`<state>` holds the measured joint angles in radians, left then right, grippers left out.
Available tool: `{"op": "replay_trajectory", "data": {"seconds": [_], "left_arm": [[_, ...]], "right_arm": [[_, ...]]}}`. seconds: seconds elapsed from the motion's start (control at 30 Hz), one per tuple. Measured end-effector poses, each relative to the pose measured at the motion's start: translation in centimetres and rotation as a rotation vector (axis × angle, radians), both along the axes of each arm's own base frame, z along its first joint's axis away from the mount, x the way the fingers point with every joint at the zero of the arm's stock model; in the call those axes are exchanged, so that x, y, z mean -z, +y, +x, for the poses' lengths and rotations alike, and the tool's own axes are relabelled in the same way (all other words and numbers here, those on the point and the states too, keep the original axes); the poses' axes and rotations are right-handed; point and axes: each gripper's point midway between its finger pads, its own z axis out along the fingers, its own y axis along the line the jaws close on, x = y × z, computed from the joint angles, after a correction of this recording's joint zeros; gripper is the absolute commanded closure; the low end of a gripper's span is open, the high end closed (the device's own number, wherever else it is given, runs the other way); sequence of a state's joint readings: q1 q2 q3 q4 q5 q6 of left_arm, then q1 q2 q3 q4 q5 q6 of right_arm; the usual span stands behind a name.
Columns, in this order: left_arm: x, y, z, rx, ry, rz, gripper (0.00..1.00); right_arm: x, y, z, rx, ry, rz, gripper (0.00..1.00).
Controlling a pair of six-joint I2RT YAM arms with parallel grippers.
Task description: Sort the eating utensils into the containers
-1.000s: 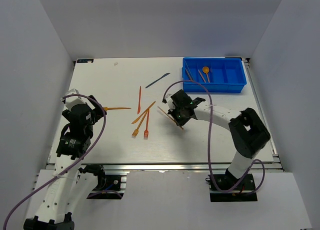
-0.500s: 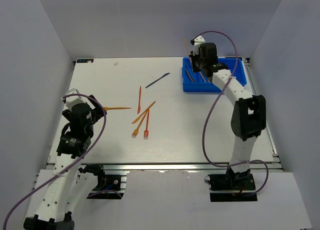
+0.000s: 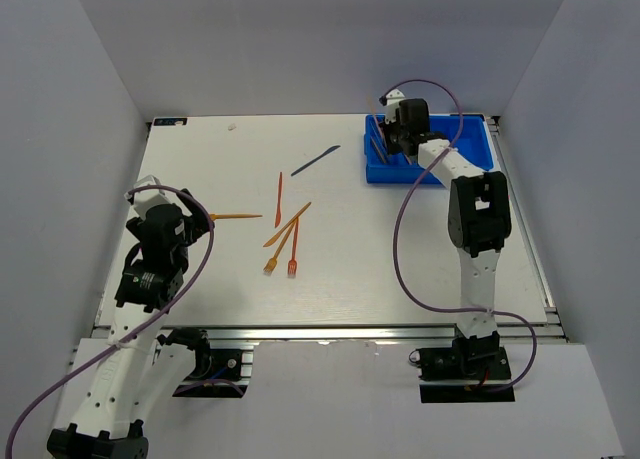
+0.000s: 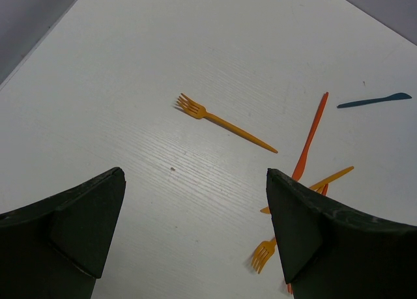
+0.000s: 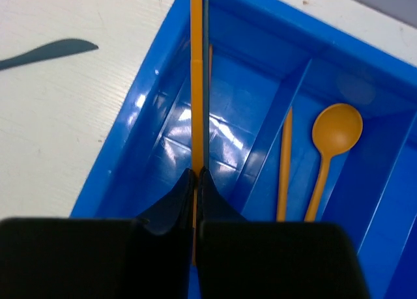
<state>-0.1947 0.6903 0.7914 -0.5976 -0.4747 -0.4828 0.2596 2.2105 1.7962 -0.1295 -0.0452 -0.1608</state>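
My right gripper (image 5: 196, 175) is shut on a thin orange utensil (image 5: 196, 84) and holds it over the leftmost compartment of the blue tray (image 5: 124, 149); its end is out of view. From above, this gripper (image 3: 397, 129) is at the tray's left end (image 3: 470, 164). An orange spoon (image 5: 332, 142) and an orange stick (image 5: 285, 162) lie in the tray. On the table lie an orange fork (image 4: 221, 122), a red-orange utensil (image 4: 310, 137), more orange forks (image 3: 285, 241) and a dark blue knife (image 3: 315, 160). My left gripper (image 4: 195, 240) is open above the table's left side.
The white table (image 3: 220, 269) is walled by grey panels on three sides. The right arm (image 3: 478, 219) stretches along the table's right side. The tray sits at the far right corner.
My right arm has carried the orange utensil from mid-table to the blue tray and now holds it over the leftmost compartment. The left arm has barely moved.
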Motion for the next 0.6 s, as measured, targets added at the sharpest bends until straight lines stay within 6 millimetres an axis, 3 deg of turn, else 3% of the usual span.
{"op": "replay_trajectory", "data": {"seconds": [0.1, 0.2, 0.23, 0.33, 0.53, 0.57, 0.6], "left_arm": [[0.0, 0.0, 0.0, 0.000, 0.000, 0.000, 0.02], [0.0, 0.0, 0.0, 0.000, -0.001, 0.000, 0.02], [0.0, 0.0, 0.0, 0.000, -0.001, 0.000, 0.02], [-0.1, 0.0, 0.0, 0.000, -0.003, -0.001, 0.02], [-0.2, 0.0, -0.1, 0.000, -0.007, -0.001, 0.02], [-0.2, 0.0, -0.1, 0.000, -0.007, -0.001, 0.02], [-0.2, 0.0, -0.1, 0.000, -0.007, -0.001, 0.02]], "right_arm": [[0.7, -0.5, -0.5, 0.000, 0.019, 0.002, 0.97], [1.5, -0.7, -1.0, -0.003, 0.037, 0.002, 0.76], [1.9, -0.7, -1.3, -0.005, 0.047, 0.001, 0.65], [2.3, -0.8, -1.7, -0.007, 0.060, 0.000, 0.54], [0.6, -0.4, -1.7, -0.010, 0.046, 0.023, 0.38], [-0.3, -0.3, -1.7, -0.008, 0.038, 0.034, 0.28], [-1.2, -0.3, -1.8, -0.001, 0.030, 0.045, 0.11]]}}
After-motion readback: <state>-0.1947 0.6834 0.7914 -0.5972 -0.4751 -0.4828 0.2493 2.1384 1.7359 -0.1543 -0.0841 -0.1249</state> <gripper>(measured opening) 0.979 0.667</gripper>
